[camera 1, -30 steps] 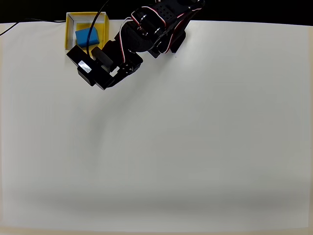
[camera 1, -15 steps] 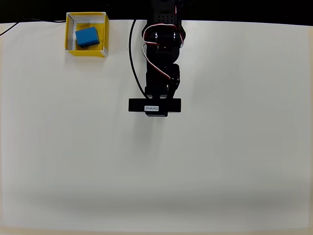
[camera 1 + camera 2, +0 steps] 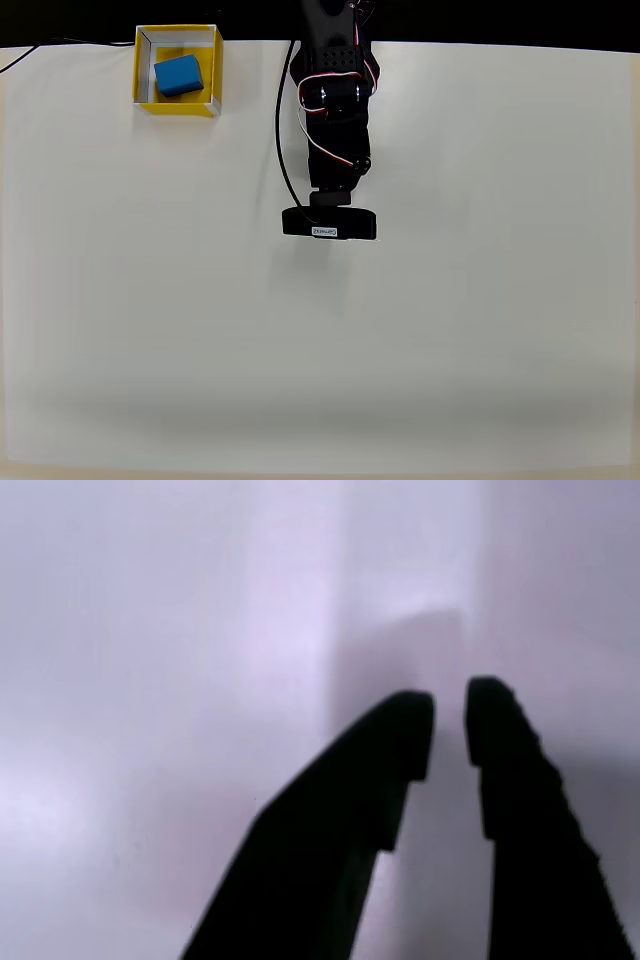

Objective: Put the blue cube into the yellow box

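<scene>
The blue cube (image 3: 179, 75) lies inside the yellow box (image 3: 141, 66) at the table's far left corner in the overhead view, slightly askew on the yellow floor. My black arm (image 3: 333, 110) reaches straight out from the far edge to the middle, well right of the box, and its wrist camera bar (image 3: 328, 225) covers the fingers. In the wrist view my gripper (image 3: 450, 720) hovers over bare white table. Its two dark fingertips (image 3: 405, 735) stand almost together with a thin slit between them and nothing held.
The white table (image 3: 400, 330) stretches wide in front of and to both sides of the arm. A black cable (image 3: 283, 150) hangs beside the arm, and another thin cable (image 3: 40, 47) runs along the far left edge.
The arm swung away from the yellow box to the right, leaving the cube inside, and now points straight forward over the middle. In the last half second it moved a little.
</scene>
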You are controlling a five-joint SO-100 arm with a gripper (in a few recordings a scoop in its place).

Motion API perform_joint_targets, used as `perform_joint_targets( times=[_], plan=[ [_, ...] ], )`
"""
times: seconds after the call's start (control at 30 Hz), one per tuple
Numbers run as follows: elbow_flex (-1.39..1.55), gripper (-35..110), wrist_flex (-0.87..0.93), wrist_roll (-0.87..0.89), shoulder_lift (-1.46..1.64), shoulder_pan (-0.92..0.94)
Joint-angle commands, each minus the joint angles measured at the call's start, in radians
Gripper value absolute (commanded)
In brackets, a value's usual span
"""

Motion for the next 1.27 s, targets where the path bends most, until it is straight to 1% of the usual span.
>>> perform_joint_targets(
  times=[0.0,0.03,0.07,0.2,0.33,1.23],
  plan=[
    [0.026,0,0.084,-0.064,0.025,0.014],
    [0.026,0,0.117,-0.083,0.025,0.015],
    [0.026,0,0.126,-0.058,0.025,0.017],
    [0.026,1,0.126,-0.049,0.025,0.057],
    [0.026,1,0.12,0.031,0.025,0.046],
    [0.026,1,0.118,0.031,0.023,0.046]
  ],
)
